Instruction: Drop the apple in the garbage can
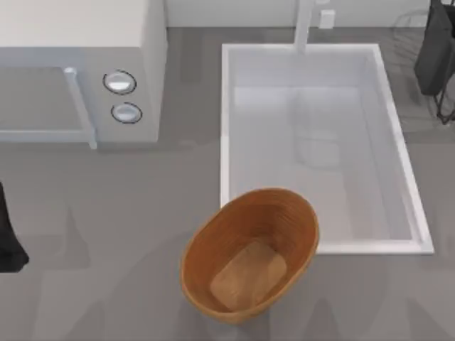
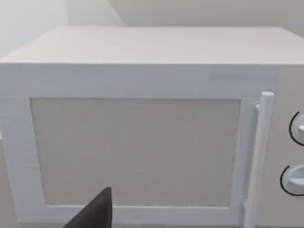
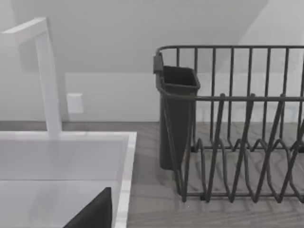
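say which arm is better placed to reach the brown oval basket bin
Probably left: the left arm sits at the table's left edge, level with the brown wood-grained oval garbage can. The right arm's wrist view faces the dark wire dish rack, beyond the white sink.

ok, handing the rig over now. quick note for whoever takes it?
Left arm: parked at the table's left edge, facing the microwave.
Right arm: at the far right, facing the dish rack beside the sink.
Garbage can: upright on the table, front of the sink, its far rim overlapping the sink's front left corner. Its bottom is bare.
Apple: I can't place it from these views.
Done: nothing that shows; no apple in the can.
Left: find the apple, grasp it, drop it in the can.
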You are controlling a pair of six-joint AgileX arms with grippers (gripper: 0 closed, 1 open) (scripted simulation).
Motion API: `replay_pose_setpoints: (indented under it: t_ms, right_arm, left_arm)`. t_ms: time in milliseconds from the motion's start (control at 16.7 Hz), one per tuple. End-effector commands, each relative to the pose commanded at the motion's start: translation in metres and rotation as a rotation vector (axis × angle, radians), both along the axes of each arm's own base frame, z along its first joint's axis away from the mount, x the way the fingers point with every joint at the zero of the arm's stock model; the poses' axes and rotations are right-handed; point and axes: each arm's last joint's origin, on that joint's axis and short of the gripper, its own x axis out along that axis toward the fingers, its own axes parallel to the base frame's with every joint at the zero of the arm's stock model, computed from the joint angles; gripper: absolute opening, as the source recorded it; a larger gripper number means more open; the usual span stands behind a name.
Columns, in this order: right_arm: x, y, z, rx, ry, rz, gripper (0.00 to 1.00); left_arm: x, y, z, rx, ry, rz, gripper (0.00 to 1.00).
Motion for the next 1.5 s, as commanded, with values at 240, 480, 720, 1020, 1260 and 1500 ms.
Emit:
replay_pose_setpoints:
  t_ms: [240, 480, 720, 1020, 1260, 1500]
  right_arm:
    - [0.0, 0.0, 0.005, -0.028, 0.026, -0.002, 1.0]
    - [0.007, -0.003, 0.029, -0.173, 0.194, -0.013, 1.0]
    - [0.036, -0.009, 0.05, -0.38, 0.534, 0.025, 1.0]
    - [0.098, -0.024, 0.047, -0.605, 1.03, 0.228, 1.0]
    - [0.144, -0.038, 0.035, -0.713, 1.288, 0.443, 1.0]
    - [0.176, -0.048, 0.024, -0.771, 1.405, 0.604, 1.0]
  left_arm:
    - [0.0, 0.0, 0.0, 0.0, 0.0, 0.0, 1.0]
    - [0.0, 0.0, 0.0, 0.0, 0.0, 0.0, 1.0]
    - [0.0, 0.0, 0.0, 0.0, 0.0, 0.0, 1.0]
    - [0.0, 0.0, 0.0, 0.0, 0.0, 0.0, 1.0]
    - [0.0, 0.0, 0.0, 0.0, 0.0, 0.0, 1.0]
    - [0.0, 0.0, 0.0, 0.0, 0.0, 0.0, 1.0]
